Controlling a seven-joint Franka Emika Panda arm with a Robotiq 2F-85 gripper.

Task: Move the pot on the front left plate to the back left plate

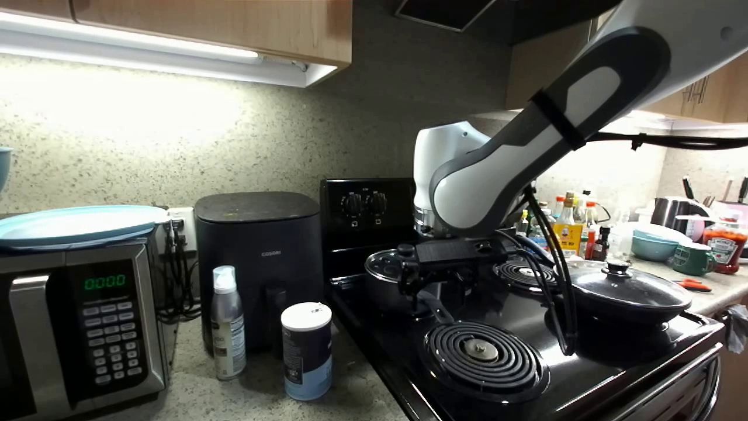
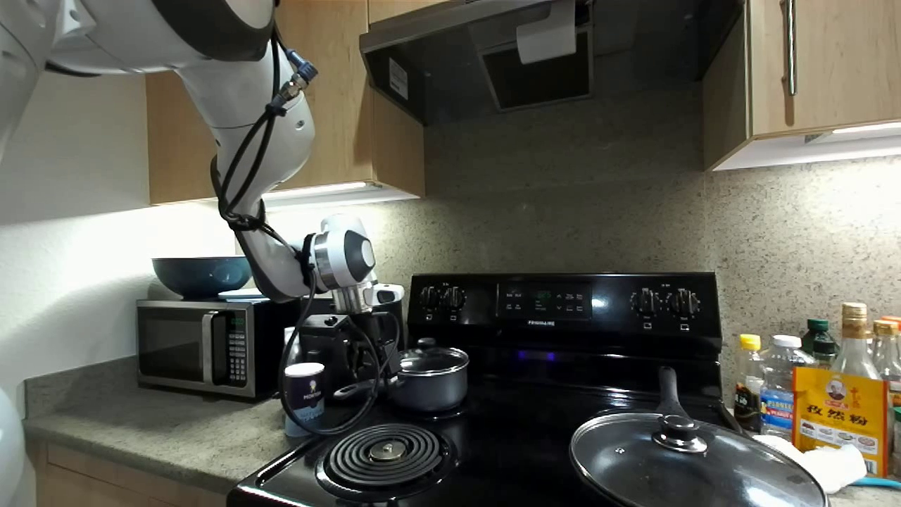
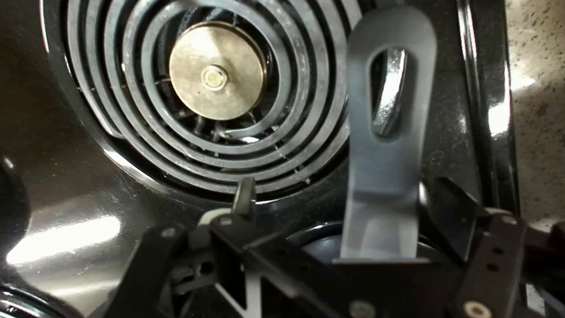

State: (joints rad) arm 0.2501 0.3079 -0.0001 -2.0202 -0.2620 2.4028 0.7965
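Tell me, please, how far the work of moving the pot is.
Looks done: the pot stands at the back left, apparently on the back left plate, which it hides; the front left plate carries no pot. In hand: nothing seems gripped; the gripper is open, its jaws to either side of the handle. To do: probably only backing the gripper away.
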